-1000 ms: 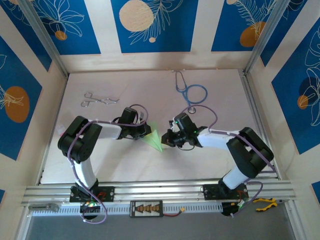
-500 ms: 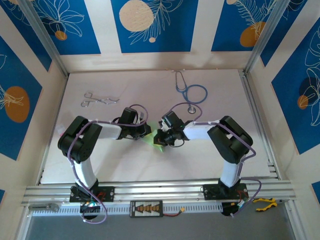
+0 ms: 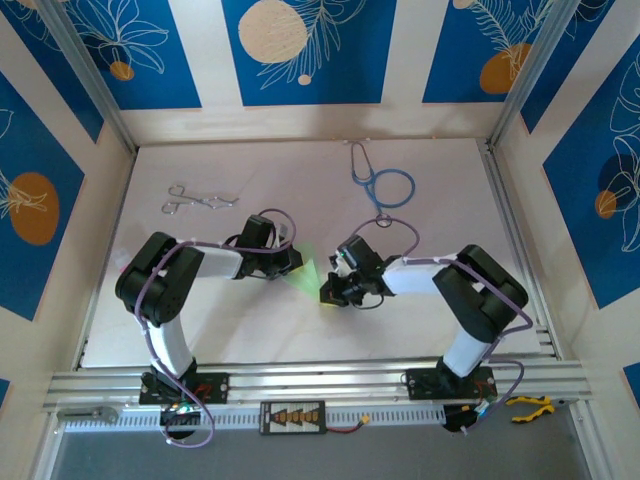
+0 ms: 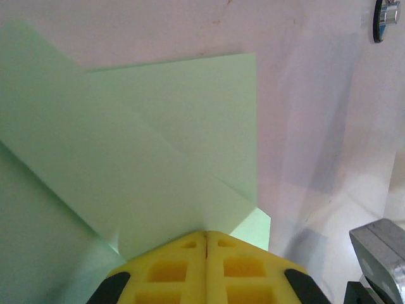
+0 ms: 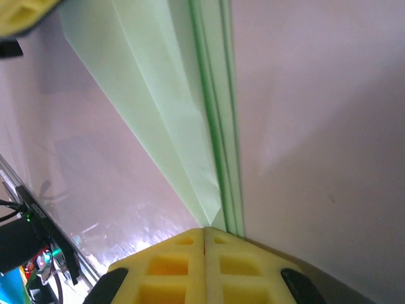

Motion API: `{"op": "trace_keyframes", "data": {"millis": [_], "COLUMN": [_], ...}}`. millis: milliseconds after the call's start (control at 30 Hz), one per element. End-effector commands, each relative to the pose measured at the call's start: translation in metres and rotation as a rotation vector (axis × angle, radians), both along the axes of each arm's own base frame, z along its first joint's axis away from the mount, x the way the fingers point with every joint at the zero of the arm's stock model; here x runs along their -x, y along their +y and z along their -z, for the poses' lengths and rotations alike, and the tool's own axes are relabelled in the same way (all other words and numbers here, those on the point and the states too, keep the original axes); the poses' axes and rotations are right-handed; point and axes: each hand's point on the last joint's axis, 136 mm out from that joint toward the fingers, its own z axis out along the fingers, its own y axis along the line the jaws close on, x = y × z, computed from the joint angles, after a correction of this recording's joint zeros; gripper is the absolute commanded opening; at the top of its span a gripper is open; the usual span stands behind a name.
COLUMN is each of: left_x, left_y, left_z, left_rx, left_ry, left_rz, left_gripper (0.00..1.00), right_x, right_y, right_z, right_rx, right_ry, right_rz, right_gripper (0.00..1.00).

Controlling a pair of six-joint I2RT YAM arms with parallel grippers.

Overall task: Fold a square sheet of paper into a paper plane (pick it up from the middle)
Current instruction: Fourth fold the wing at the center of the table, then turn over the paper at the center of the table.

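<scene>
The square sheet of paper (image 3: pixel 306 272) lies on the table as a pale green, folded narrow triangle between my two grippers. My left gripper (image 3: pixel 292 262) is shut, its yellow tips resting on the wide end of the paper (image 4: pixel 158 145). In the left wrist view the left gripper (image 4: pixel 205 235) shows overlapping folded flaps ahead of it. My right gripper (image 3: pixel 328 293) is shut at the pointed end. Seen from the right wrist, the right gripper (image 5: pixel 205 231) touches the tip of the paper (image 5: pixel 177 107), where layered fold edges run away from it.
A blue stethoscope (image 3: pixel 385 186) lies at the back right of the table; its chest piece (image 4: pixel 387 19) shows in the left wrist view. Metal forceps (image 3: pixel 200 198) lie at the back left. The table is walled on three sides, with a rail along the near edge.
The right gripper slid left over the paper, then drew back down to its pointed end. The left arm has stayed put on the wide end.
</scene>
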Motion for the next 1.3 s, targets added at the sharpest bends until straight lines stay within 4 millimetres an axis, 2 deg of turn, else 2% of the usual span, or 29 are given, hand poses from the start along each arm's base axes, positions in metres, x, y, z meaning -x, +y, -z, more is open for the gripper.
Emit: {"op": "trace_keyframes", "data": {"millis": [0, 133, 233, 367, 467, 600, 933, 1133, 1267], "left_x": [0.011, 0.011, 0.012, 0.013, 0.013, 0.013, 0.012, 0.012, 0.012], "left_y": [0.023, 0.023, 0.023, 0.021, 0.021, 0.021, 0.02, 0.02, 0.02], "left_z": [0.03, 0.03, 0.029, 0.03, 0.029, 0.028, 0.024, 0.022, 0.021], "left_rx": [-0.083, -0.08, -0.073, -0.054, -0.04, -0.033, -0.025, -0.019, -0.017], "left_ry": [0.087, 0.089, 0.09, 0.099, 0.106, 0.117, 0.116, 0.116, 0.113], "left_rz": [-0.051, -0.053, -0.057, -0.067, -0.078, -0.089, -0.093, -0.094, -0.094], "left_gripper": [0.03, 0.03, 0.03, 0.03, 0.03, 0.03, 0.03, 0.03, 0.03], "right_x": [0.018, 0.019, 0.012, 0.001, -0.003, -0.004, -0.001, 0.001, -0.002], "right_y": [-0.019, -0.032, -0.033, -0.027, -0.016, -0.01, -0.019, -0.017, -0.01], "right_z": [0.005, 0.001, -0.011, -0.025, -0.031, -0.024, -0.003, 0.002, -0.003], "right_rx": [0.064, 0.082, 0.053, -0.034, -0.109, -0.129, -0.051, -0.044, -0.085], "right_ry": [0.035, 0.019, -0.013, -0.008, 0.029, 0.082, 0.144, 0.162, 0.147], "right_rz": [-0.015, 0.007, 0.04, 0.076, 0.087, 0.108, 0.152, 0.147, 0.134], "right_gripper": [0.03, 0.03, 0.04, 0.09, 0.17, 0.22, 0.25, 0.25, 0.24]}}
